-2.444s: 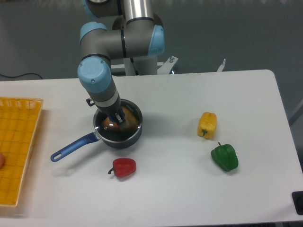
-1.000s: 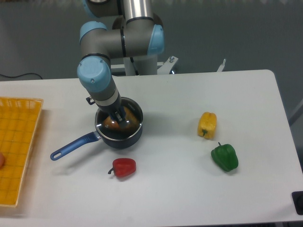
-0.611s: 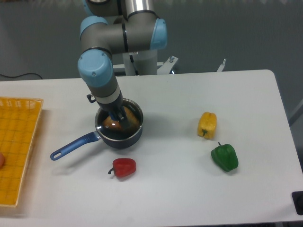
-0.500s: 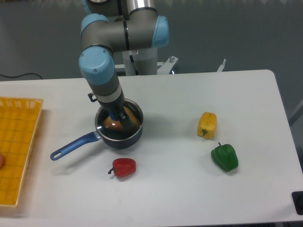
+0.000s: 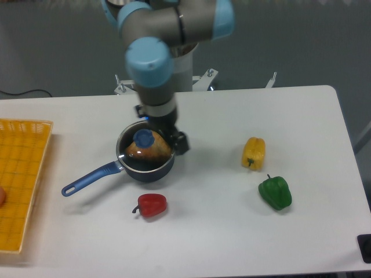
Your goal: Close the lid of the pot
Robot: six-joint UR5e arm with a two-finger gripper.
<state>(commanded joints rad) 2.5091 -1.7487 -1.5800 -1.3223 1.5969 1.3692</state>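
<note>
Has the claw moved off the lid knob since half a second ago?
Yes. The claw has shifted right, toward the yellow pepper, leaving the blue knob of the lid uncovered on the pot.

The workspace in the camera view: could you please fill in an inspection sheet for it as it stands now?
Surface: white table, no spills seen.
Job's things: pot with its blue handle pointing front-left; lid lies on the pot's rim, blue knob up, something orange showing under the glass.
Clutter: red pepper in front of the pot; yellow pepper and green pepper to its right; yellow basket at the left edge.
Grippers: gripper beside the pot's right rim, off the knob; fingers hidden, state unclear.
Cables: dark cable behind the table, far left.
Surroundings: grey wall behind; dark object at the bottom right corner.
</note>
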